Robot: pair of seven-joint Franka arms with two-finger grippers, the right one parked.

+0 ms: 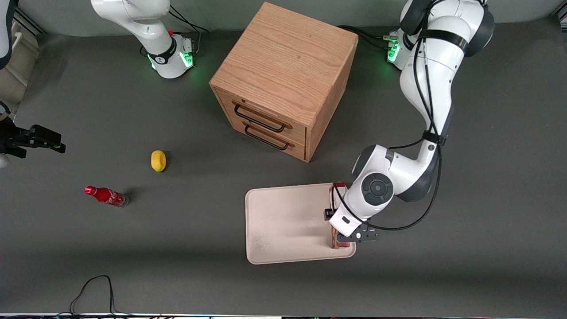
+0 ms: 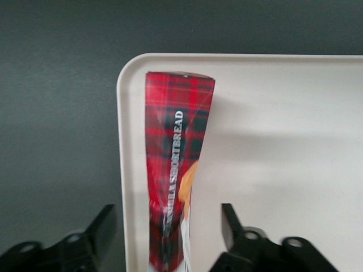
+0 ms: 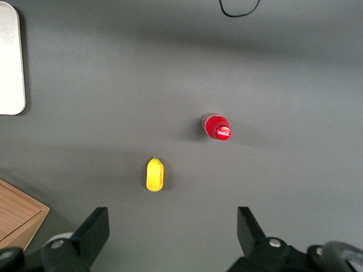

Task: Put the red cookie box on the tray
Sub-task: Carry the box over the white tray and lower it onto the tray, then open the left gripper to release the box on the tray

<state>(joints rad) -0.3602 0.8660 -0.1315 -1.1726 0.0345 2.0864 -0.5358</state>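
The red cookie box [image 2: 176, 170], a long tartan carton, stands on its narrow side on the tray [image 2: 283, 141], just inside the rim at the tray's edge toward the working arm's end. In the front view only its ends show under the arm's wrist, one of them at the box's nearer end [image 1: 333, 241]. My left gripper [image 2: 168, 212] hangs over the box, open, a black finger [image 2: 229, 226] on each side with a clear gap to the carton. The cream-white tray [image 1: 283, 221] lies in front of the drawer cabinet, nearer the front camera.
A wooden two-drawer cabinet [image 1: 283, 75] stands mid-table. Toward the parked arm's end lie a yellow object [image 1: 158, 160] and a small red soda bottle [image 1: 106, 196]. A black cable [image 1: 95, 288] loops at the table's near edge.
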